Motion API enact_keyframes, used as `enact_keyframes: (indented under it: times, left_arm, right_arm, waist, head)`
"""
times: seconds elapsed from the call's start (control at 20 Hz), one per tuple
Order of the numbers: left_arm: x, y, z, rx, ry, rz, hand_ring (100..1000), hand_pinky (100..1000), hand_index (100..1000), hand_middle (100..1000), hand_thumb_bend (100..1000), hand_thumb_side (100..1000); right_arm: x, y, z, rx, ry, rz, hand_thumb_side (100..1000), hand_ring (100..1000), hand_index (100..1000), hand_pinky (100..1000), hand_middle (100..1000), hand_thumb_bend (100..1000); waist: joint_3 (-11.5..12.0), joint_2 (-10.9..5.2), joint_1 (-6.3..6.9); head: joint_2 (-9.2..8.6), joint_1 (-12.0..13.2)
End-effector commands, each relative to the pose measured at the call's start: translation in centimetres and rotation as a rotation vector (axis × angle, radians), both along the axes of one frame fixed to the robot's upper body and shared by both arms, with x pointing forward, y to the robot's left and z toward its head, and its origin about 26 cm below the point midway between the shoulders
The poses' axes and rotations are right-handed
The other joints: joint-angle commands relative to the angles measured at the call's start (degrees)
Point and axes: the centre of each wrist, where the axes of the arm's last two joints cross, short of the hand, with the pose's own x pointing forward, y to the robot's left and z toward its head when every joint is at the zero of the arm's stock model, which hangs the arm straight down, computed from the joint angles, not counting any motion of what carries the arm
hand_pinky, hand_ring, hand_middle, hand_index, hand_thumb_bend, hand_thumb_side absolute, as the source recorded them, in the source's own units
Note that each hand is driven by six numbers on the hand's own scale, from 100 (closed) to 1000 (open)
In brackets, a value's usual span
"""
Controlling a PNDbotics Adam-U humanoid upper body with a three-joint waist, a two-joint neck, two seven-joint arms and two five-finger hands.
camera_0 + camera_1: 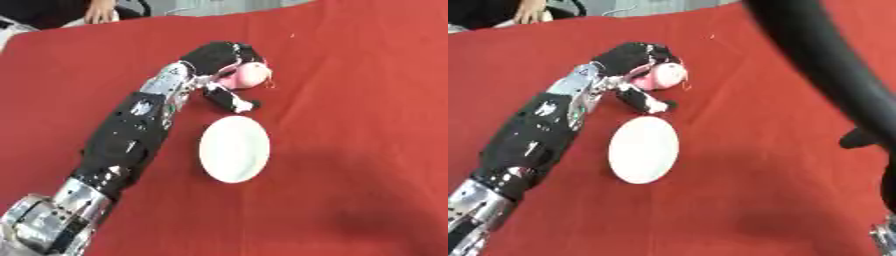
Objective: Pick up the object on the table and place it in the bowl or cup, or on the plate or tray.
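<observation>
A small pink rounded object (251, 75) shows against the red tablecloth, just beyond a white plate (234, 148). My left arm reaches in from the lower left, and my left hand (217, 56) is on the object. Its fingers curl over the top and left side, while the thumb (233, 100) sticks out below toward the plate's far rim. I cannot tell whether the object rests on the cloth or is lifted. Of my right side a black, blurred arm (815, 55) crosses the right eye view; part of its hand shows at the right edge.
The red cloth (350, 125) covers the table, with its far edge near the top of the view. A white surface (17, 32) shows beyond the cloth at the top left.
</observation>
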Motion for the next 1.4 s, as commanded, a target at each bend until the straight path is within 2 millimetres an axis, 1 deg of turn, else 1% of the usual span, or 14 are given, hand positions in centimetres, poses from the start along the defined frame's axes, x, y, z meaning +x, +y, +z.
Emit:
enact_keyframes:
  times: [0.05,0.1,0.2,0.25,0.45,0.8,0.9,0.95,1.1,1.2,1.25,1.3,1.35,1.4]
  left_arm:
    - [0.2,0.9,1.5,-0.013,-0.063,0.029,414,144,695,530,100,176]
    - [0.1,0.9,1.7,-0.038,-0.090,0.023,373,100,635,485,100,155]
    - [0.1,0.8,1.7,-0.087,-0.135,0.000,353,100,599,460,100,135]
    - [0.0,0.8,1.9,-0.106,-0.156,-0.013,331,100,537,414,100,100]
    - [0.0,0.9,1.7,-0.129,-0.195,-0.033,326,100,503,385,100,100]
    - [0.2,1.2,1.4,-0.108,-0.184,-0.028,351,100,523,410,100,100]
    - [0.2,1.4,1.5,-0.098,-0.181,-0.023,380,141,542,440,100,132]
    - [0.2,1.5,1.7,-0.098,-0.181,-0.018,382,142,544,443,100,100]
    - [0.1,2.0,2.1,-0.113,-0.169,-0.008,396,140,559,456,100,100]
    - [0.0,2.4,1.9,-0.159,-0.109,0.001,399,131,569,458,100,100]
    - [0.0,2.5,1.7,-0.194,-0.063,0.002,388,100,585,451,100,160]
    - [0.0,2.7,1.4,-0.244,0.002,-0.005,390,100,581,453,100,149]
    - [-0.1,2.8,1.4,-0.290,0.063,-0.020,386,100,593,449,100,193]
    - [-0.3,2.9,1.6,-0.342,0.134,-0.051,387,100,593,450,100,183]
  right_arm:
    - [-0.1,-0.1,0.6,-0.016,-0.019,0.008,804,574,903,454,758,100]
    - [-0.1,-0.1,0.6,-0.016,-0.018,0.009,804,574,903,454,758,100]
    - [-0.1,-0.1,0.6,-0.017,-0.018,0.009,804,574,903,454,758,100]
    - [-0.1,-0.1,0.6,-0.018,-0.018,0.009,804,574,903,454,758,100]
    - [-0.1,-0.1,0.5,-0.021,-0.017,0.010,804,574,903,454,758,100]
    - [-0.2,-0.1,0.5,-0.027,-0.015,0.009,804,574,903,454,758,100]
    - [-0.2,-0.1,0.4,-0.029,-0.015,0.008,811,575,901,455,758,100]
    - [-0.2,-0.1,0.4,-0.030,-0.014,0.007,804,575,901,455,758,100]
    - [-0.2,-0.2,0.5,-0.031,-0.015,0.005,804,574,900,455,758,100]
    - [-0.2,-0.3,0.5,-0.032,-0.016,0.003,804,574,900,455,758,100]
    - [-0.2,-0.3,0.5,-0.032,-0.017,0.002,804,574,900,454,758,100]
    - [-0.1,-0.4,0.6,-0.033,-0.018,0.001,804,574,900,454,758,100]
    - [-0.1,-0.4,0.6,-0.033,-0.019,0.001,804,574,900,454,758,100]
    - [-0.1,-0.5,0.7,-0.035,-0.020,0.000,804,574,900,454,758,100]
  waist:
    - [-0.07,-0.85,-0.32]
    - [-0.09,-0.84,-0.32]
    - [-0.12,-0.82,-0.31]
    - [-0.13,-0.82,-0.30]
    - [-0.19,-0.81,-0.26]
    - [-0.13,-0.86,-0.22]
    - [-0.08,-0.91,-0.19]
    - [-0.06,-0.94,-0.16]
    - [-0.14,-1.00,-0.04]
    - [-0.34,-1.07,0.14]
    - [-0.45,-1.11,0.23]
    - [-0.61,-1.17,0.37]
    - [-0.73,-1.19,0.49]
    - [-0.83,-1.23,0.63]
  head:
    - [-0.26,0.28]
    - [-0.26,0.26]
    - [-0.26,0.22]
    - [-0.23,0.22]
    - [-0.23,0.14]
    - [-0.08,-0.08]
    - [0.05,-0.19]
    - [0.12,-0.30]
    - [0.25,-0.62]
    - [0.35,-0.92]
    - [0.35,-1.09]
    - [0.34,-1.30]
    - [0.31,-1.57]
    - [0.29,-1.82]
